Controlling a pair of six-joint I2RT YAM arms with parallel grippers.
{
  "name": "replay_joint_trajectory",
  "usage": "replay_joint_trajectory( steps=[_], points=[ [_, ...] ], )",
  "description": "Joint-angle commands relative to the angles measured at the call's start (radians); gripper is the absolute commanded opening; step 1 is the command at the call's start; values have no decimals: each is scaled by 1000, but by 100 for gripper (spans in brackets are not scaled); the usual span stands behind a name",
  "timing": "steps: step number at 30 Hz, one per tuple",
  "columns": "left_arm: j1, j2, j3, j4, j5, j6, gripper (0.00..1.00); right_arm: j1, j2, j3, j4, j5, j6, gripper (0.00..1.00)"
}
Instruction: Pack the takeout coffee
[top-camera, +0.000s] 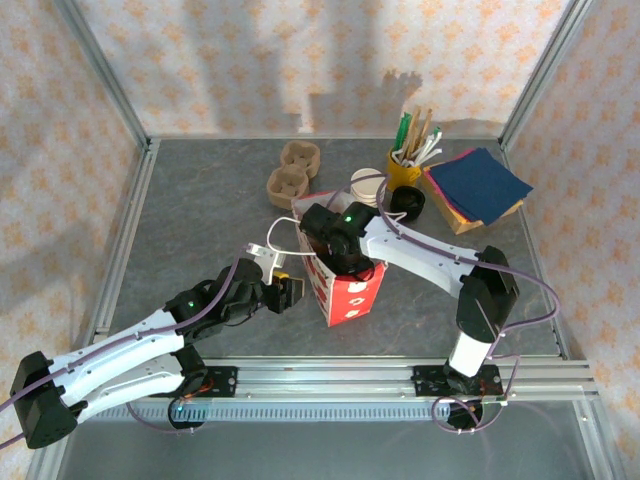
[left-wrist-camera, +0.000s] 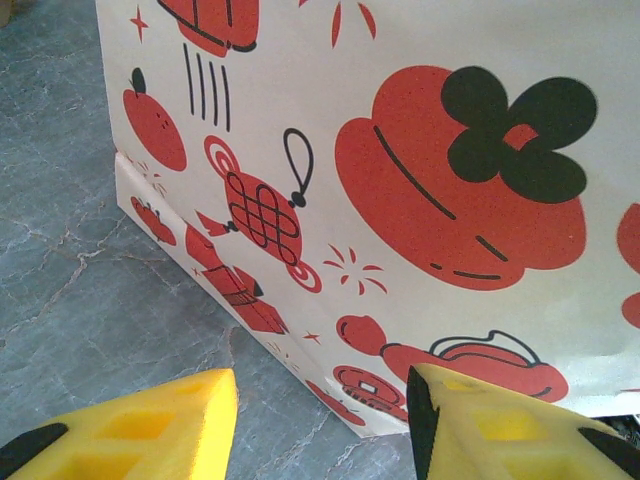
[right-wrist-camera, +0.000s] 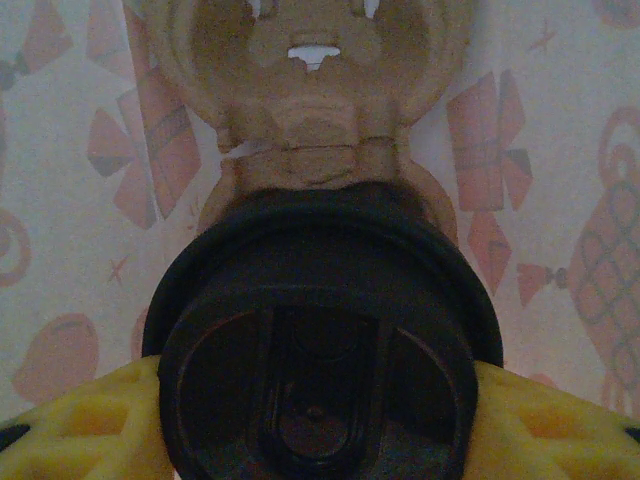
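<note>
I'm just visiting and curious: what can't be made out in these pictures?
Top view: the inside of the bag, hidden by the right arm.
Right wrist view: the takeout coffee below its black lid, which covers its sides; the carrier, dim and cut off at the top edge.
Left wrist view: the bag's top, beyond the frame.

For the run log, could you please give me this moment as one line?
right tool: shut on cup, over carrier in bag | left tool: open, beside bag
</note>
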Motion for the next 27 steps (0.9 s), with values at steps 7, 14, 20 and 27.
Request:
replay_joint_trajectory(
  steps=[7, 14, 20, 27],
  points=[
    [-2, -20, -19, 20, -26, -2, 51, -4, -3, -26, 7, -23, -14, 39],
    [-3, -15, -19, 26, -26, -1, 50, -7, -4, -30, 7, -24, -16, 39],
    [-2, -14, -19, 25, -28, -3, 50, -8, -9, -40, 14, -23, -16, 39],
    [-2, -14, -18, 22, -30, -3, 50, -11, -7, -51, 23, -29, -20, 39]
  ],
)
